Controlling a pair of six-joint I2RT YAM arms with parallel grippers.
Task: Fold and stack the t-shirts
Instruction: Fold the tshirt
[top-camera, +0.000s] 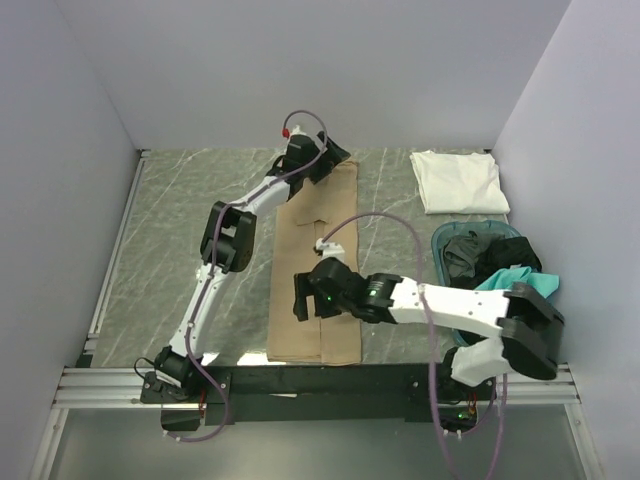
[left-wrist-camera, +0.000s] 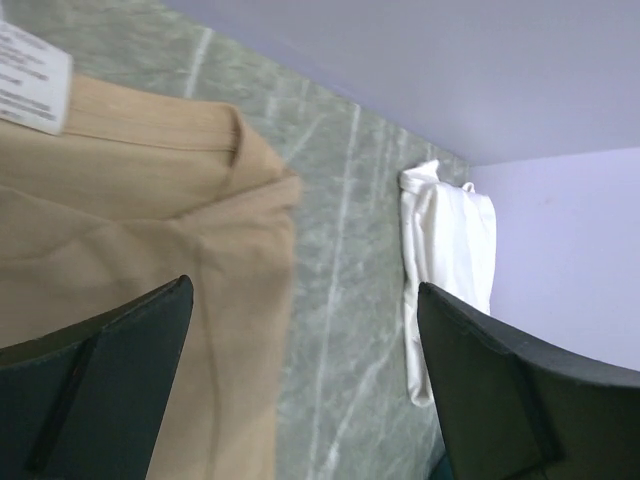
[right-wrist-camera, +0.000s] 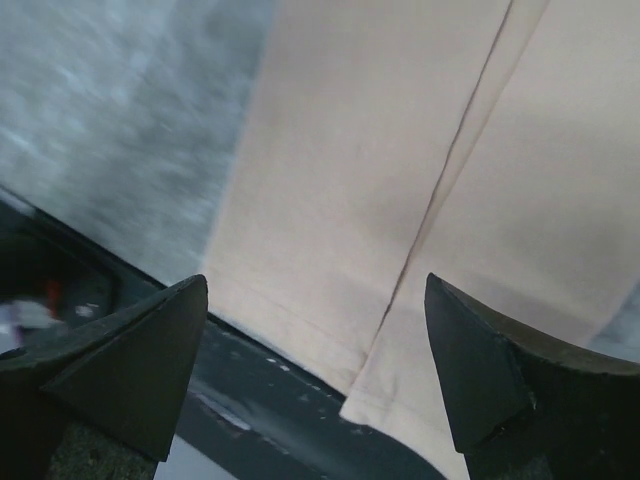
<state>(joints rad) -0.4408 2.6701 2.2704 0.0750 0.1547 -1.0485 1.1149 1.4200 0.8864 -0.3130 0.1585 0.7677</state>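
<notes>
A tan t-shirt (top-camera: 300, 240) lies folded into a long narrow strip down the middle of the table, its hem at the near edge (right-wrist-camera: 350, 150). My left gripper (top-camera: 335, 155) hovers open over the collar end at the far edge (left-wrist-camera: 305, 288), with the collar and neck label (left-wrist-camera: 30, 80) in its wrist view. Lower down the strip, my right gripper (top-camera: 300, 298) is open above the left side of the tan shirt (right-wrist-camera: 315, 280), nothing between its fingers. A white t-shirt (top-camera: 458, 180) lies folded at the far right (left-wrist-camera: 450, 240). A dark grey t-shirt (top-camera: 470, 255) and a teal one (top-camera: 510, 278) sit crumpled in a basket.
The teal plastic basket (top-camera: 437, 240) stands at the right, beside my right arm. A dark metal rail (right-wrist-camera: 250, 400) runs along the table's near edge just below the tan hem. Grey walls close in on the left, back and right.
</notes>
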